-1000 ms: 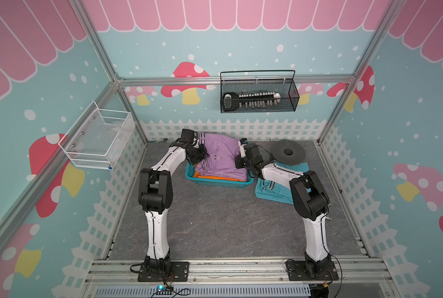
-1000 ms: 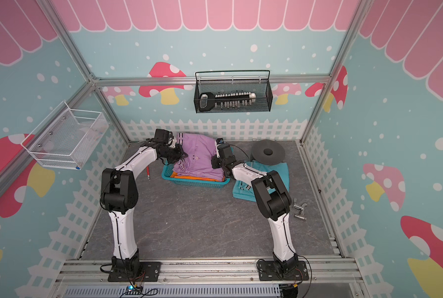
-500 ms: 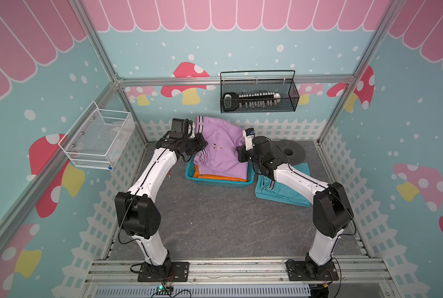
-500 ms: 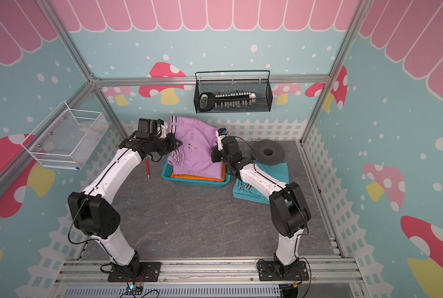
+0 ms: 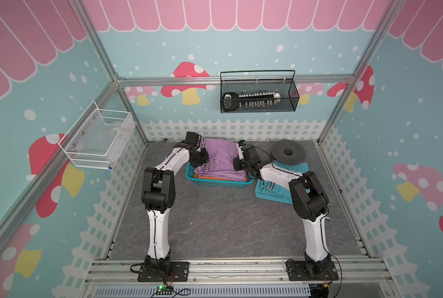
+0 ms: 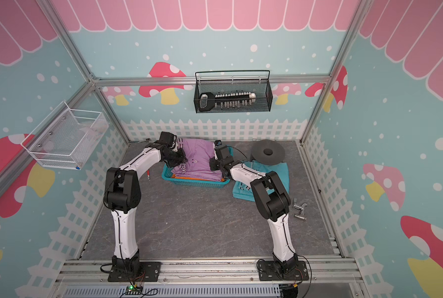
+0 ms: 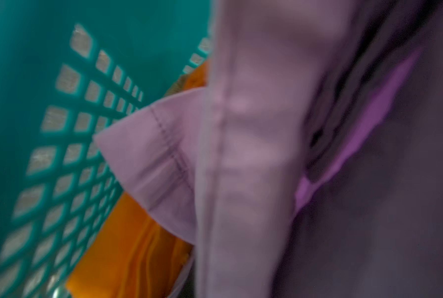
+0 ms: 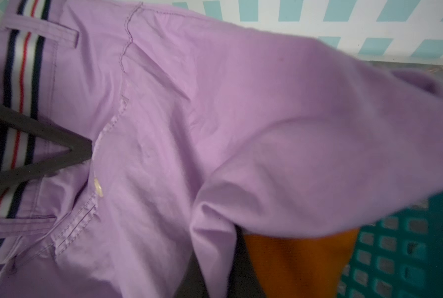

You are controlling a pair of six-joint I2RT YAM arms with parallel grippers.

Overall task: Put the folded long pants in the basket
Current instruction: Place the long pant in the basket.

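Observation:
The turquoise basket (image 5: 220,183) (image 6: 197,182) stands at the back of the table. Orange folded pants (image 7: 138,245) (image 8: 297,260) lie inside it. Lilac pants (image 5: 219,160) (image 6: 197,160) with striped trim (image 8: 16,85) are draped over them. At their left edge my left gripper (image 5: 202,158) (image 6: 179,158) is shut on the lilac cloth. My right gripper (image 5: 237,165) (image 6: 213,163) is shut on their right edge. Teal folded pants (image 5: 274,191) (image 6: 279,170) lie on the table right of the basket, partly under my right arm.
A black disc (image 5: 288,153) sits behind the teal pants. A black wire basket (image 5: 259,95) hangs on the back wall and a white mesh basket (image 5: 99,139) on the left wall. A red pen (image 6: 148,174) lies left of the basket; small metal parts (image 6: 299,207) lie at the right.
Both arms raised the lilac pants above the basket half a second ago and have since come down, so the pants now rest on the orange pile.

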